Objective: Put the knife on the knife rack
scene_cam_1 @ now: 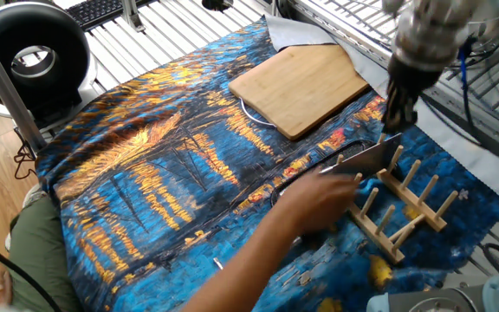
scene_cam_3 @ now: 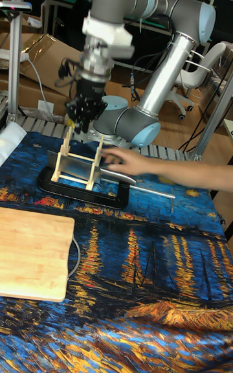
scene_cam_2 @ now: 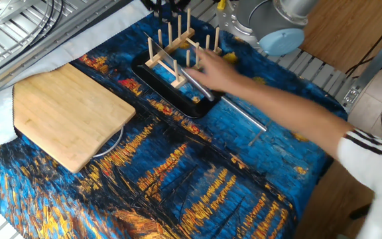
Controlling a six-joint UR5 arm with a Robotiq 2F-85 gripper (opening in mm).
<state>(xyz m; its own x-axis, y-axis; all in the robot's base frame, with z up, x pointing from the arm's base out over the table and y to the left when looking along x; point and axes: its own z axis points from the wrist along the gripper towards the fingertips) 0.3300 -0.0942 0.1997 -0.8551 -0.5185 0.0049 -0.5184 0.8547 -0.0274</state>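
Knife [scene_cam_3: 76, 169] stands on edge between the pegs of the knife rack [scene_cam_3: 79, 160], below and clear of the gripper [scene_cam_3: 83, 120], which hovers above holding nothing; finger spacing unclear. A person's hand [scene_cam_3: 124, 161] touches the handle, right of the fingers.

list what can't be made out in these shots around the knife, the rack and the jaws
- Gripper: blurred in one fixed view, cut by the top edge in the other; the tall view is too blurred to show whether the jaws are open.
- Knife: its handle is hidden by a person's hand in one fixed view.
- Knife rack: whether the blade rests fully between its pegs is unclear; the hand covers part of it in the other fixed view.
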